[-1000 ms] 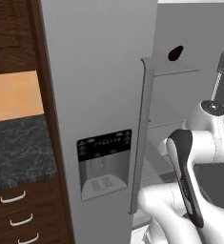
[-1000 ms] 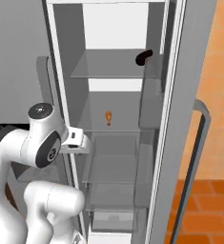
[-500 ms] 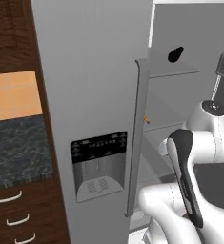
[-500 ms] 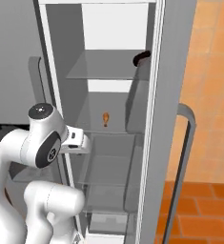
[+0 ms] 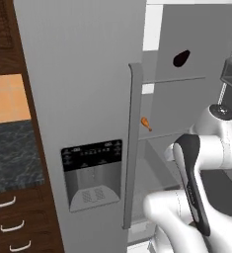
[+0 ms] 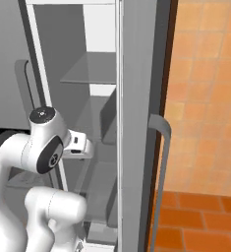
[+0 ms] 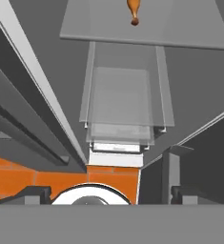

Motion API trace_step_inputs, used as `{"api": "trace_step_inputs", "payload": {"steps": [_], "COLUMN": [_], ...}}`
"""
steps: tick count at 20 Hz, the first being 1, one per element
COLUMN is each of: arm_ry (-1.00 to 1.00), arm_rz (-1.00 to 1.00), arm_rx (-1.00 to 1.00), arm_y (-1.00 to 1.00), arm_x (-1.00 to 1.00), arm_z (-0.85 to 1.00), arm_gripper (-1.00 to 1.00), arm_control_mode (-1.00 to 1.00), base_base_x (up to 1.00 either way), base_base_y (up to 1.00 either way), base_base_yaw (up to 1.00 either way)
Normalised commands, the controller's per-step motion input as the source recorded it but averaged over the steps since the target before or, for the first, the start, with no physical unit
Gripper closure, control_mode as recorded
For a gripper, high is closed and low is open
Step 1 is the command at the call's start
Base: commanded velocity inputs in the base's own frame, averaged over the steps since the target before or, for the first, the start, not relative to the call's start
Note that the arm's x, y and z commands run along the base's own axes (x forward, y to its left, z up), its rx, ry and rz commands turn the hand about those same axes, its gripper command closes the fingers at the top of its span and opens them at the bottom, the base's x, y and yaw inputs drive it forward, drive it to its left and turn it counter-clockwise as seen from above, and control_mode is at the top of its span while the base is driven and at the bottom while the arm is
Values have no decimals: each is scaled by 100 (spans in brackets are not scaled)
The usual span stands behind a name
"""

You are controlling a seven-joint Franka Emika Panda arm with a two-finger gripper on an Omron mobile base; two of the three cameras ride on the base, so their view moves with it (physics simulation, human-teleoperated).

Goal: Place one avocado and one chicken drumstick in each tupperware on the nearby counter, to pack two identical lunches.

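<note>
Since a second ago my base has rolled sideways, so the tall grey fridge door [image 5: 83,99] now fills more of my left base view. My gripper [image 7: 106,190] has its two dark fingers wide apart and holds nothing. Ahead of it, on a glass fridge shelf [image 7: 180,33], lies a small orange-brown chicken drumstick [image 7: 133,9]. A dark round avocado [image 5: 181,58] sits on a higher shelf. Off to my left is the dark speckled stone counter [image 5: 11,153]. I think nothing is packed yet; every piece is left to do.
</note>
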Motion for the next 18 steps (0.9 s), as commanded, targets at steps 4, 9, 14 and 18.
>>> {"api": "trace_step_inputs", "payload": {"steps": [4, 9, 14, 18], "arm_ry": [0, -5, -1, 0], "arm_rz": [0, 1, 11, 20], "arm_rx": [0, 0, 1, 0], "arm_y": [0, -16, -33, -11], "arm_x": [8, 55, 66, 93], "arm_z": [-2, -14, -3, 0], "arm_gripper": [-100, -100, -100, -100], "arm_control_mode": [-100, -100, -100, -100], "base_base_x": [33, 0, 0, 0], "base_base_y": [-1, 0, 0, 0], "base_base_yaw": [5, 0, 0, 0]}}
